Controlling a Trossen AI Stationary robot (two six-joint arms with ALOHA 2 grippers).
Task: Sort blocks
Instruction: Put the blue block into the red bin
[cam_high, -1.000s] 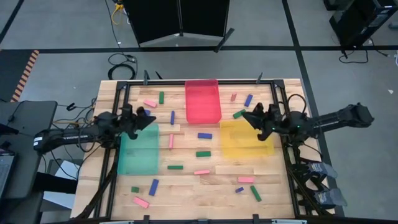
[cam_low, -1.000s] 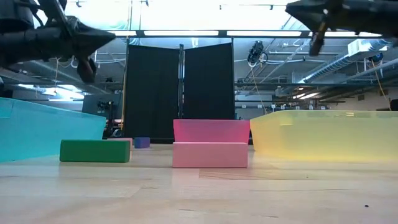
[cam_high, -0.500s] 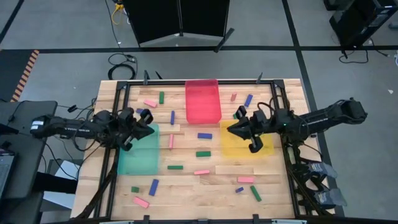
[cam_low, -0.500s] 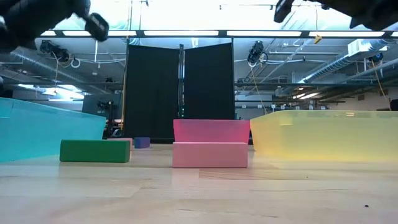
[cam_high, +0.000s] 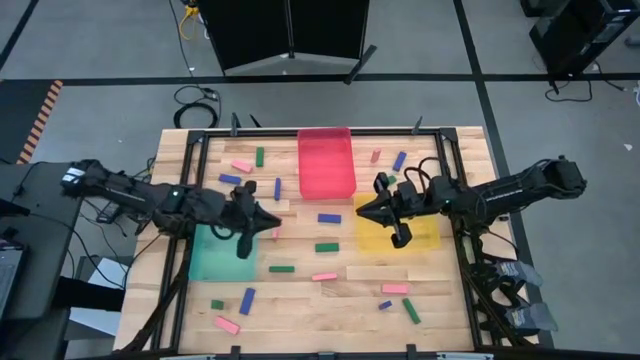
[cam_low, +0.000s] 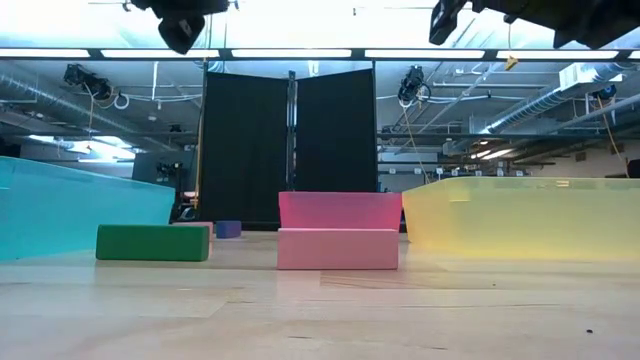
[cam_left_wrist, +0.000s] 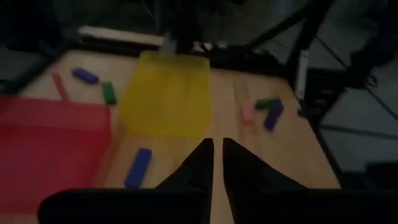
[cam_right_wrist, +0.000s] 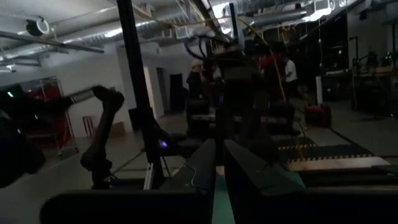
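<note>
Pink, blue and green blocks lie flat and scattered on the wooden table, among them a blue block (cam_high: 329, 218), a green block (cam_high: 327, 247) and a pink block (cam_high: 324, 276) in the middle. My left gripper (cam_high: 268, 222) hangs shut over the right edge of the green tray (cam_high: 220, 255), with nothing between its fingers (cam_left_wrist: 217, 152). My right gripper (cam_high: 364, 212) hangs shut over the left edge of the yellow tray (cam_high: 400, 232), pointing toward the table's left. Both grippers are high above the table, at the top of the low view (cam_low: 182, 25) (cam_low: 445, 18).
The red tray (cam_high: 327, 162) sits at the far middle. More blocks lie along the far edge (cam_high: 241, 166) (cam_high: 399, 161) and near the front edge (cam_high: 226, 324) (cam_high: 411, 311). A black metal frame (cam_high: 190, 150) rims the table. The low view shows a green block (cam_low: 153, 242) and a pink block (cam_low: 337, 248) close by.
My left gripper has risen and swung from the green tray's far edge toward the table's middle, now over that tray's right edge. My right gripper has risen a little and moved toward the table's left and near side, to the yellow tray's left edge. No block has moved.
</note>
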